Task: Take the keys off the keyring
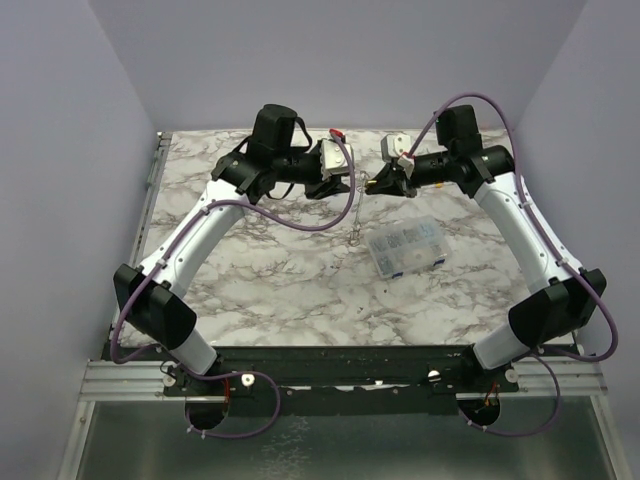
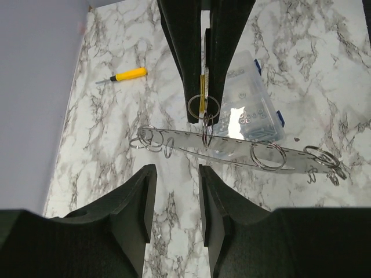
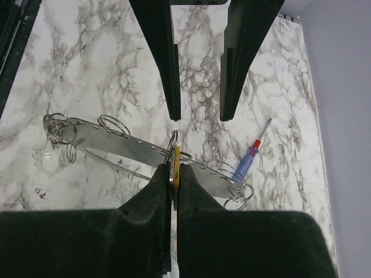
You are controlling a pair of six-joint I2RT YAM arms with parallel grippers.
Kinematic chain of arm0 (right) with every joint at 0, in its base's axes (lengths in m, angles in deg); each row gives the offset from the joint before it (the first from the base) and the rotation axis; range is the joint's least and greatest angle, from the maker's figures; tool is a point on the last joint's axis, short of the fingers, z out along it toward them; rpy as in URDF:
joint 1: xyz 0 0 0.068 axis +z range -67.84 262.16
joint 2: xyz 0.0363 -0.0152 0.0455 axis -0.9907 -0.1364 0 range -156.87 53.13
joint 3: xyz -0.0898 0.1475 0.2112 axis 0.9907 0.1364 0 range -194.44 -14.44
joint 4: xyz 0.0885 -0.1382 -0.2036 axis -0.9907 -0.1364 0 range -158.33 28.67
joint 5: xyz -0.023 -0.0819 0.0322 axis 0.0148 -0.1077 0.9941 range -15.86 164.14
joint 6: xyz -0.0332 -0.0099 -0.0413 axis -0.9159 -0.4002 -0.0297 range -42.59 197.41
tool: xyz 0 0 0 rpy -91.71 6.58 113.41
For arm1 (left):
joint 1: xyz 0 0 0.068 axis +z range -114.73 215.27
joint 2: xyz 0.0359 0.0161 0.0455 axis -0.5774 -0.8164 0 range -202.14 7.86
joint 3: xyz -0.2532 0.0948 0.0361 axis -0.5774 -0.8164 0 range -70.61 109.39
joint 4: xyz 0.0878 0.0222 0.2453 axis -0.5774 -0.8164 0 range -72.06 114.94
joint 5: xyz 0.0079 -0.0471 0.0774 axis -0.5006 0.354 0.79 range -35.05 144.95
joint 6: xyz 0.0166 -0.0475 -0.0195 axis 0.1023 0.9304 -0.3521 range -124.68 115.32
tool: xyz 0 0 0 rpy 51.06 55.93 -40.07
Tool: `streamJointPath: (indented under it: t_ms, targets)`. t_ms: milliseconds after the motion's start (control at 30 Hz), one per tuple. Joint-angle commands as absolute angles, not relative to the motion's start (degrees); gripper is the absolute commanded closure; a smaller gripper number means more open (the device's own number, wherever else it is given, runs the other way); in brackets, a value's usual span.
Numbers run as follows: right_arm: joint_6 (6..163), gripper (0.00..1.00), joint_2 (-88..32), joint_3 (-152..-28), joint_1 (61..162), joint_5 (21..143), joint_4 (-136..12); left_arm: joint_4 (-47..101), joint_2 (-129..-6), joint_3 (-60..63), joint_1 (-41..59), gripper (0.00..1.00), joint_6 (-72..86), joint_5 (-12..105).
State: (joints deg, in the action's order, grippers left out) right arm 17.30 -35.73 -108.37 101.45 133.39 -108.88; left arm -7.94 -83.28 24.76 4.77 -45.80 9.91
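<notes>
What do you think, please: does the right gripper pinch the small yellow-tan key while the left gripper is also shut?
Not quite: the right gripper does pinch the small yellow-tan key, but the left gripper is open, its jaws apart, as the left wrist view shows.

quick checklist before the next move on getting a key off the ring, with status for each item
1. Hold: right gripper shut on a yellow key: ok.
2. Readiness: left gripper open: ok.
3. Second hold: keyring band between the left fingers: not ok, it lies past their tips.
4. Release: key free of the keyring: not ok, a small wire ring links them.
5. Clearance: clear box apart from the keyring: ok.
6. Lift: keyring fully off the table: cannot tell.
</notes>
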Motion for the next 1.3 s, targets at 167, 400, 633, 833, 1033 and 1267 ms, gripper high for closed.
streamJointPath:
  t_ms: [167, 400, 633, 833, 1033, 1267]
  targets:
    - [14.6, 0.99, -37.9, -112.3, 102.1, 133.8, -113.5, -13.8, -84.0, 29.3, 2.6, 0.61, -48.9, 7.1]
    - [14.8, 0.99, -38.5, -113.0, 102.6, 133.3, -114.1, -19.8, -88.2, 35.3, 0.0, 0.67, -48.2, 10.4]
    - [14.9, 0.99, -38.5, -113.1, 102.8, 133.3, -114.2, -22.6, -89.7, 36.5, -1.3, 0.72, -49.4, 14.3]
    - [14.7, 0.99, -38.5, -113.1, 102.8, 133.1, -114.4, -24.8, -89.7, 36.6, -1.2, 0.73, -52.0, 16.3]
    - [14.4, 0.99, -38.7, -113.4, 102.8, 132.9, -114.7, -25.8, -89.7, 37.2, -1.3, 0.70, -53.3, 17.6]
    - [14.6, 0.99, -38.2, -112.6, 102.8, 132.7, -114.1, -26.1, -89.4, 38.0, -0.5, 0.72, -53.7, 18.1]
